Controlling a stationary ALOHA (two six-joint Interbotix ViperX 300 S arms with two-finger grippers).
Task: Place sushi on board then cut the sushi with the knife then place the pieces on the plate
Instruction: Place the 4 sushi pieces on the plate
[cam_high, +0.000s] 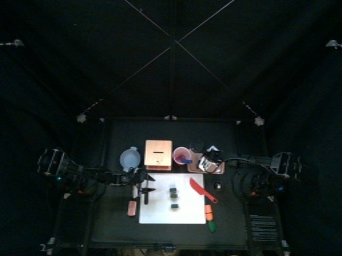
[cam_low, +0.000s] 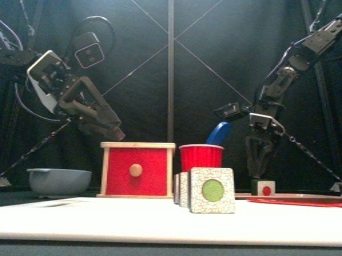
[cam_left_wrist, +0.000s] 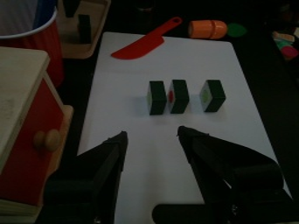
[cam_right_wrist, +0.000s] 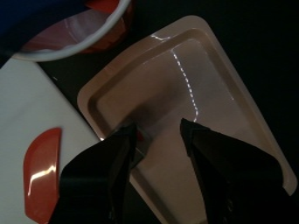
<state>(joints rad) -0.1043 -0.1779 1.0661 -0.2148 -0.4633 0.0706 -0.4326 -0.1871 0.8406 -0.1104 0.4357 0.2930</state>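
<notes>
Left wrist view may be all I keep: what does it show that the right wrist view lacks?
Left wrist only: dark green sushi pieces, pale wooden box with red drawer, orange toy food. Both: flat pink tray, white cutting board, red toy knife, red cup.

white board, dark green sushi, red knife
</notes>
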